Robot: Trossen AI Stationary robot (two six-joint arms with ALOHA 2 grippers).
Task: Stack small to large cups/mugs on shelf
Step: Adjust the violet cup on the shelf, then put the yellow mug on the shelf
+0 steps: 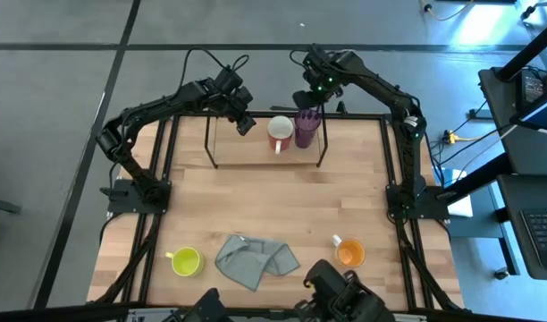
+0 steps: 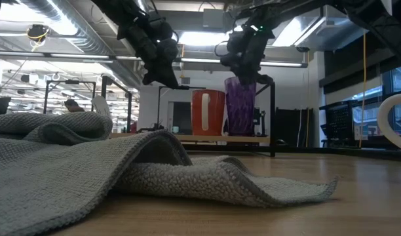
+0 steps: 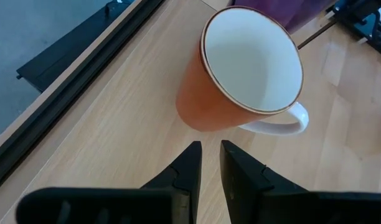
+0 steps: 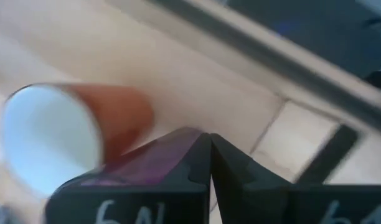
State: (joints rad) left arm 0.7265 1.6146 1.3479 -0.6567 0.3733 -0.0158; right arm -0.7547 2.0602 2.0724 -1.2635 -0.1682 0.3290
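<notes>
A red-orange mug, white inside [image 1: 279, 134], stands upright on the shelf's wooden base [image 2: 187, 137], and a purple tumbler [image 1: 307, 128] stands just to its right. My left gripper [image 1: 245, 123] hovers just left of the mug, its fingers a narrow gap apart and empty; its wrist view shows the mug [image 3: 240, 68] ahead. My right gripper [image 1: 307, 100] is at the tumbler's top, shut and empty. A yellow-green mug [image 1: 186, 260] and an orange mug [image 1: 349, 252] stand near the table's front edge. My right gripper comes at the purple tumbler from above, fingers pointing down. Its shut fingers are beside the tumbler, with no wall in between them. The tumbler [image 2: 240, 108] stands upright with its bottom on the shelf base.
A crumpled grey cloth [image 1: 256, 259] lies between the two front mugs and fills the foreground of the low view [image 2: 122, 164]. The shelf's black wire frame [image 1: 209, 143] rises around the cups. Black rails [image 1: 157, 179] run along both sides of the table.
</notes>
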